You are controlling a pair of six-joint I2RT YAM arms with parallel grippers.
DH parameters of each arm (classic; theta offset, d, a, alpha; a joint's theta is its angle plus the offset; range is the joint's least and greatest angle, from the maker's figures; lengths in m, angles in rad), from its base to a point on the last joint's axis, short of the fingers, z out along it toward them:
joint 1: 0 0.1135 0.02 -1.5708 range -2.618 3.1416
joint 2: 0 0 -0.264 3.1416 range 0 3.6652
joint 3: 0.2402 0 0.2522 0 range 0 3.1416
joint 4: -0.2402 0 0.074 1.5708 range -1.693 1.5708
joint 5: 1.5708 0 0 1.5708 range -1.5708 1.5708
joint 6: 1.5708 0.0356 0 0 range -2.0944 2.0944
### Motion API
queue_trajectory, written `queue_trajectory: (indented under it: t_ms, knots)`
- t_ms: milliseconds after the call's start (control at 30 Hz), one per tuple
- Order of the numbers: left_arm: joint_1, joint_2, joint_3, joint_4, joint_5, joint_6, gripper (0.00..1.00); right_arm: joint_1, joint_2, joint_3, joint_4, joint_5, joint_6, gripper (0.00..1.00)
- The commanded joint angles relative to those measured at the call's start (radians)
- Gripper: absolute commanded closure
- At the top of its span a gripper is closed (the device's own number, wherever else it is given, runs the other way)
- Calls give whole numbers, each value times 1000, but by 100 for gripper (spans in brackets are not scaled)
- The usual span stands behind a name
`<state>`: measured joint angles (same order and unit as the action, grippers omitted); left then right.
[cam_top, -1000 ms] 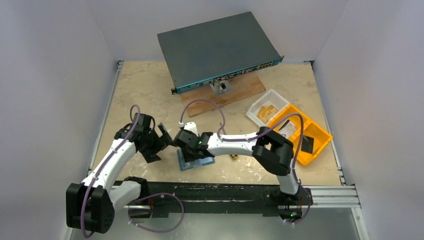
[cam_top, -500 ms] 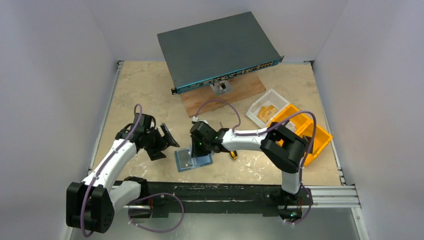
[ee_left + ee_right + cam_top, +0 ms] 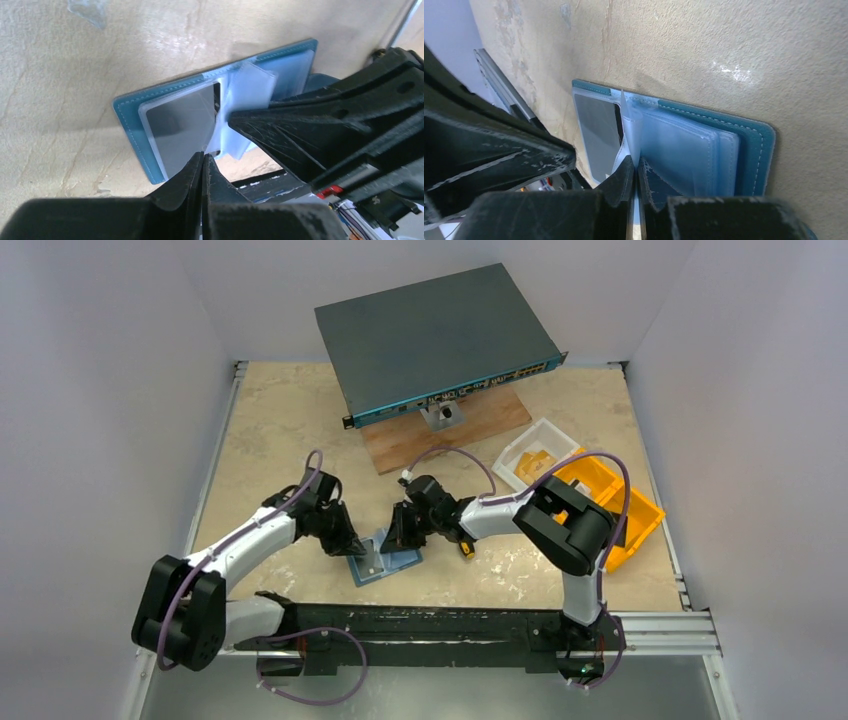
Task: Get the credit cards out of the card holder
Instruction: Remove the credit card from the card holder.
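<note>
Left gripper closed; card holder flat, long axis left-right.

No words, numbers or brand names clear enough to read anywhere. Only tiny marks along the blue front strip of the big grey box at the back of the counter, too small to make out from above. Plain grey face on the card in the blue card holder, with no print showing up close.
</note>
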<state>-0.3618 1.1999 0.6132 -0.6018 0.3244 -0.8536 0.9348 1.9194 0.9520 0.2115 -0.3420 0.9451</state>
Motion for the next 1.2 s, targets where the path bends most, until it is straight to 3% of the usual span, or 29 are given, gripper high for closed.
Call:
queue_trajectory:
  t_ms: [0,300,633,1167]
  knots:
    - [-6,44,-24,82,-22,-21,100,3,44,-39,2,-9,6,97]
    - [-14,145,-38,108,-41,-34,100,-1,6,-33,9,-24,8,95]
    - [-14,169,-22,95,-53,-31,100,-4,-82,-19,-14,-31,1,80]
    - [-66,89,100,27,-7,22,100,-4,-223,27,-181,103,-52,72]
